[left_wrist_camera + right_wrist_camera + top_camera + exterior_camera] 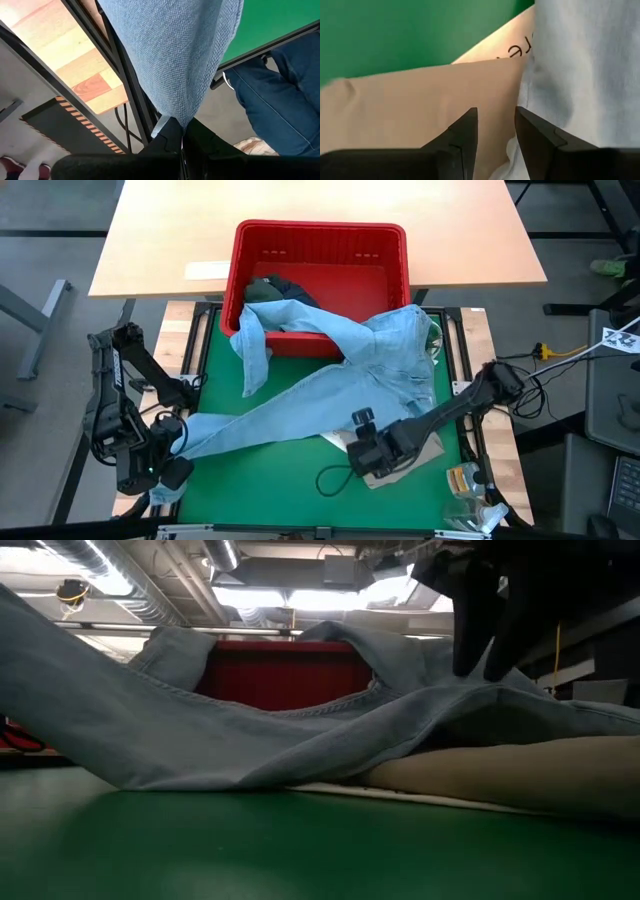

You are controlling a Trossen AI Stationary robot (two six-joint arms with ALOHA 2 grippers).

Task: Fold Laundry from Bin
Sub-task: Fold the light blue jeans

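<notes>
The light blue jeans trail from the red bin [320, 242] across the green mat [270, 475]. The left gripper [170, 463] pinches their limp corner; the right gripper [372, 452], jaws apart, hovers over the beige garment [410, 105]. Soft, droopy cloth: grip edges.

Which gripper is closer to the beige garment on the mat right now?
Right. The right gripper hangs open just over the beige garment. The left gripper is across the mat at its left edge, shut on the light blue jeans.
</notes>
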